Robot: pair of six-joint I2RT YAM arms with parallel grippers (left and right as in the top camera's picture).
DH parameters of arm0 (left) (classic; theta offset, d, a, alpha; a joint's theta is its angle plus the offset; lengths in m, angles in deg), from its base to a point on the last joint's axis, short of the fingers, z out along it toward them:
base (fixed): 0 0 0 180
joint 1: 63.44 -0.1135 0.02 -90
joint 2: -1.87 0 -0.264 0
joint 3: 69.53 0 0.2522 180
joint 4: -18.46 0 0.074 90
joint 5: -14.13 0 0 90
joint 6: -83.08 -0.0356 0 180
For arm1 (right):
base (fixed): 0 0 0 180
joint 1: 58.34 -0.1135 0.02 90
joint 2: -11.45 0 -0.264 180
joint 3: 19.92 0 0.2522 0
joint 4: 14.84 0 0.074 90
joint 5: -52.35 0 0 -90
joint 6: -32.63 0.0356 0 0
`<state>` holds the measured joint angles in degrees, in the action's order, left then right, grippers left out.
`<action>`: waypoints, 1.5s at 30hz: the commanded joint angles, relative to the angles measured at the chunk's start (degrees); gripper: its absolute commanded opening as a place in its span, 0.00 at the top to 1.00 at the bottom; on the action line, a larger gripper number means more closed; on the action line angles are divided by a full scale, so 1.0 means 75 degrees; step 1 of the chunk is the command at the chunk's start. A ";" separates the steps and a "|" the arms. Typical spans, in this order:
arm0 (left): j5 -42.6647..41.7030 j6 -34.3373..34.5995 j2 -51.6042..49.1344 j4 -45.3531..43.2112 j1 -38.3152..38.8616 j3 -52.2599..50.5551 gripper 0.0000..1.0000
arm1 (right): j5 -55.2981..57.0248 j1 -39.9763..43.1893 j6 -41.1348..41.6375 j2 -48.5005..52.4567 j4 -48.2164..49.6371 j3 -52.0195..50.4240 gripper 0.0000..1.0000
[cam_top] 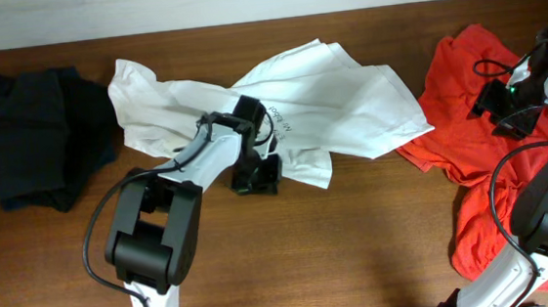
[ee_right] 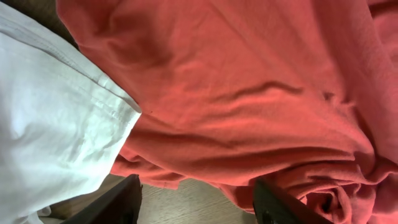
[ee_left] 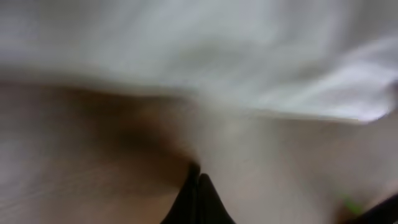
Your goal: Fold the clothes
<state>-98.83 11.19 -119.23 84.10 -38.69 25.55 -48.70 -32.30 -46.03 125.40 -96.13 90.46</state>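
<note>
Crumpled white T-shirt (cam_top: pixel 329 100) lies across the back middle of the table (cam_top: pixel 360 245), between the dark pile (cam_top: pixel 37 133) and the orange-red shirt (ee_right: pixel 249 93), its right corner touching that red cloth. Left gripper (cam_top: pixel 256 177) sits at the shirt's near hem. Its blurred wrist view shows jaws pressed together, and whether cloth is pinched there cannot be told. Right gripper (ee_right: pixel 198 202) hovers over the orange-red shirt, jaws wide apart, holding nothing. Best play, by the look of it: spread first, fold after, one hem corner per gripper, leaving the red cloth alone.

Left tool (ee_left: pixel 196 182) closed, right tool (ee_right: pixel 199 202) spread.
</note>
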 commanded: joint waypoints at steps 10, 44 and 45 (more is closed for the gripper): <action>-0.0968 0.0283 -0.0137 -0.0927 -0.0527 -0.0146 0.45 | 0.0216 -0.0035 -0.0079 -0.0050 -0.0032 0.0125 0.33; 0.3899 0.1743 -0.0134 0.2486 -0.2847 -0.0259 1.00 | 0.0114 -0.0102 -0.1055 -0.0041 -0.0647 0.0093 0.62; 0.3899 0.1743 -0.0134 0.2489 -0.3124 -0.0259 1.00 | 0.0012 -0.0175 -0.1102 -0.0038 -0.0627 0.0090 0.62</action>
<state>-72.37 25.04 -118.68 102.66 -57.36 24.57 -46.82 -32.34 -51.41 125.40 -100.85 90.46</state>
